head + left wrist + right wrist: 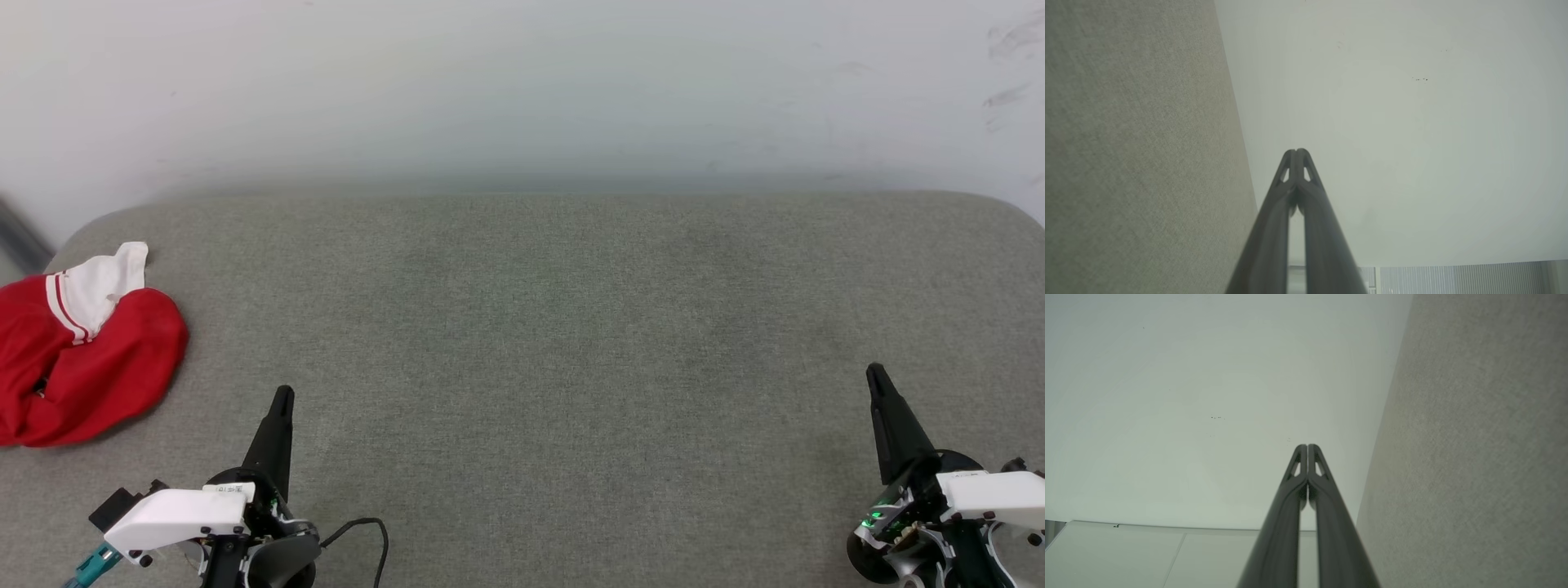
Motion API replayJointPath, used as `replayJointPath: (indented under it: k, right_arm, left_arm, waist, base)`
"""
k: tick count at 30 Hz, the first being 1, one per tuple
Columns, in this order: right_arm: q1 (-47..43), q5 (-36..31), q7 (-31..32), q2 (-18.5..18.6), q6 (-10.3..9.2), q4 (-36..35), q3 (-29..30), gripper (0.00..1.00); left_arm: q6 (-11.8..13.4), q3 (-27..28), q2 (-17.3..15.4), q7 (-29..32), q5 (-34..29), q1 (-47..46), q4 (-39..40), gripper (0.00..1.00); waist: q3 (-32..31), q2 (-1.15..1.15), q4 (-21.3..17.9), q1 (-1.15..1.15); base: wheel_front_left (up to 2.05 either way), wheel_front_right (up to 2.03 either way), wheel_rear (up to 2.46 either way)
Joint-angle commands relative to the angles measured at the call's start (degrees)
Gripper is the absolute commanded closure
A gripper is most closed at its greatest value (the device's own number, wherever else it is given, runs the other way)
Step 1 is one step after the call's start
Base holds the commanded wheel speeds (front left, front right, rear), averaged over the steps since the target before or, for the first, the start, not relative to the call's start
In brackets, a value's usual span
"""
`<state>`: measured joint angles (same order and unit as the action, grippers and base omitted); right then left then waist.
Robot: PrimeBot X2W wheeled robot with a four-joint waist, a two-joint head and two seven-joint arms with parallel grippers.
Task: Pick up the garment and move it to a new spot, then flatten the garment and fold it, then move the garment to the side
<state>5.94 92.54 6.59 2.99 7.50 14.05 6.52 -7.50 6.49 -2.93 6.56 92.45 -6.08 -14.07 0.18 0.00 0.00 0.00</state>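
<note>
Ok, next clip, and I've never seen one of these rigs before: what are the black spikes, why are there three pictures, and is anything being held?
The pictures come from three cameras on one two-armed robot. The wide one looks down from its head onto a grey fabric-covered surface in front of a pale wall. The black spikes are its grippers: the left gripper at lower left, the right gripper at lower right. Each has two long dark fingers, pressed together here, so both are shut and empty. The other two pictures are taken from each wrist, looking along that arm's own closed fingers at the wall and grey fabric. The garment, red with a white sleeve, lies crumpled at the surface's far left edge, untouched.
</note>
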Motion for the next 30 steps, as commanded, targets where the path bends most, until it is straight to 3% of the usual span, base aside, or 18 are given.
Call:
replayJointPath:
  k: [1, 5, 6, 18, 30]
  right_arm:
    - [0.73, -0.31, 0.00, -0.24, -0.02, 0.03, -0.03, 1.00]
    - [0.73, -0.31, -0.01, -0.24, -0.02, 0.03, -0.03, 1.00]
    - [0.73, -0.31, -0.01, -0.24, -0.02, 0.03, -0.03, 0.00]
    - [-1.79, -4.52, -2.65, -0.03, -0.01, 0.96, 0.04, 0.00]
    - [-2.60, -19.70, -5.80, -0.04, -0.01, -3.83, 0.45, 0.00]
  left_arm:
    - [-0.12, 0.08, 0.07, 0.02, -0.11, -0.45, -0.02, 1.00]
    - [-0.12, 0.08, 0.06, 0.02, -0.11, -0.45, -0.02, 1.00]
    - [-0.12, 0.08, 0.06, 0.02, -0.11, -0.45, -0.02, 0.00]
    - [0.19, 0.17, 0.14, -2.66, -4.62, 1.50, 0.32, 0.00]
    - [3.48, -0.92, 0.11, -5.81, -18.78, 1.70, 5.14, 0.00]
  waist:
    - [0.00, 0.00, 0.00, 0.00]
    - [0.00, 0.00, 0.00, 0.00]
    - [0.00, 0.00, 0.00, 0.00]
    - [0.08, 0.00, -0.04, 0.00]
    - [0.26, 0.00, 0.00, 0.00]
  base:
    - [0.00, 0.00, 0.00]
    - [0.00, 0.00, 0.00]
    - [0.00, 0.00, 0.00]
    - [0.00, 0.00, 0.00]
    - [0.00, 0.00, 0.00]
